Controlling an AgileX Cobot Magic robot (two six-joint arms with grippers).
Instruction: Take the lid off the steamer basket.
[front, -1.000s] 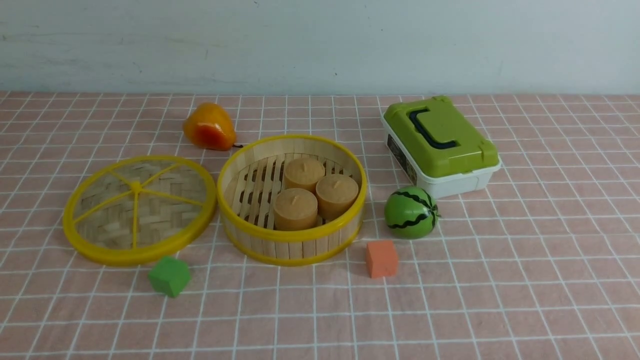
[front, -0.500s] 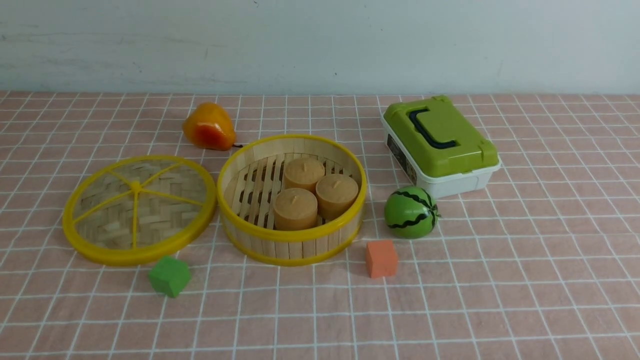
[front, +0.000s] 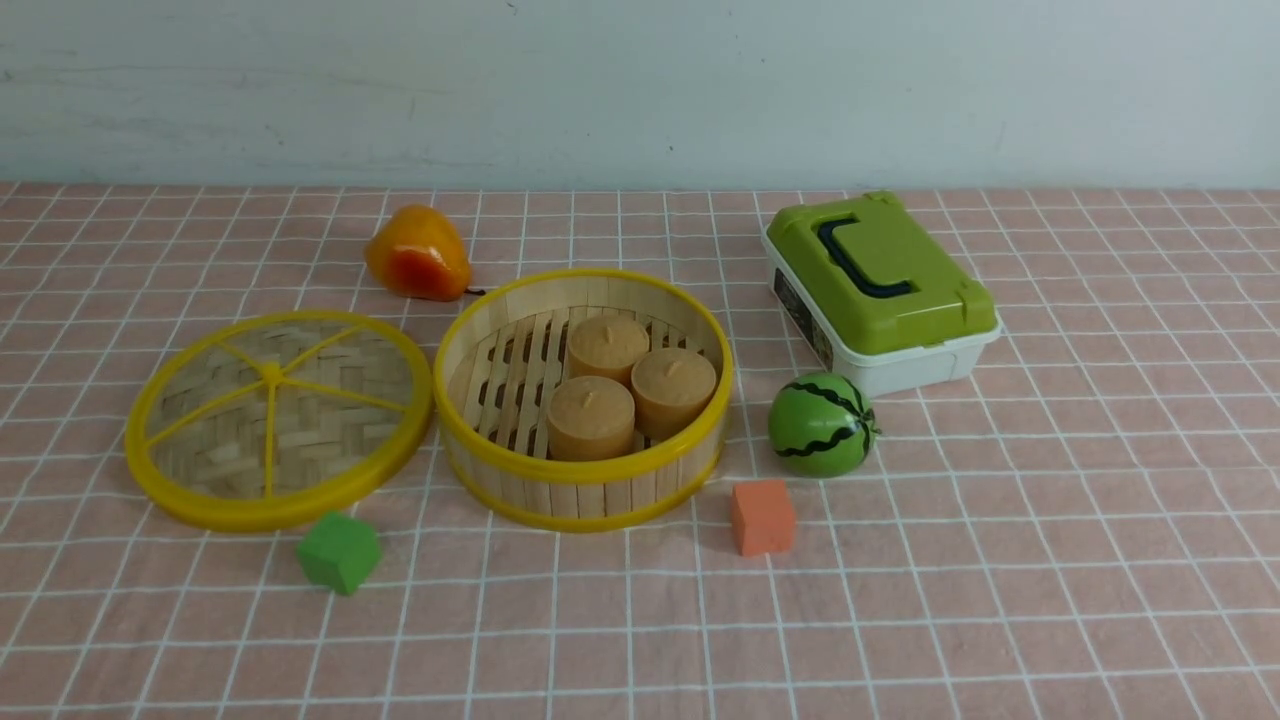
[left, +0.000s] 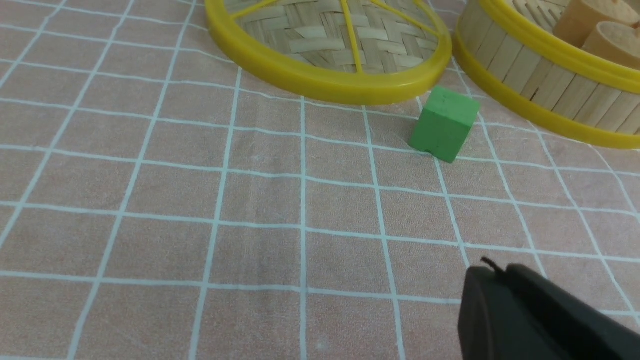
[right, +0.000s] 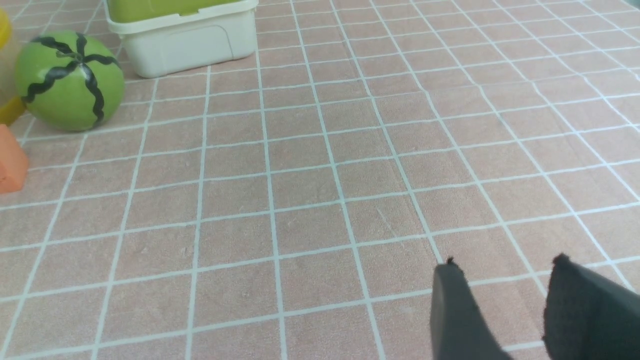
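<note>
Nearest the robot, the left gripper (left: 500, 272) shows as one dark mass with no gap between its fingers, closed on nothing. The right gripper (right: 505, 265) stands a little apart at the tips and is likewise empty. Both hang over the pink, white-gridded cloth of the worktop (front: 1000, 600). Beyond them lie a green foam cube (front: 338, 552) at 5 o'clock of the lid and an orange foam cube (front: 762, 516) at 4 o'clock of the basket. The lid (front: 278, 418), a flat round disc of herringbone-woven bamboo with a thick yellow plastic rim and thin yellow spokes meeting at a hub, rests flat on the worktop at 9 o'clock of the steamer basket (front: 580, 495). The two rims are just beside each other; contact cannot be told. The basket, a shallow ring of upright pale slats between yellow hoops, stands open, its slatted floor carrying three tan cylinders (front: 590, 418). Being round, the lid has no long axis. It lies on the left arm's side, ahead of the left gripper, so that arm is judged the nearer. The task appears complete. Further off are a striped toy watermelon (front: 822, 424) at 3 o'clock of the basket, a white box with green lid (front: 880, 290) at 2 o'clock, and an orange pear-shaped fruit (front: 418, 253) at 11 o'clock.
</note>
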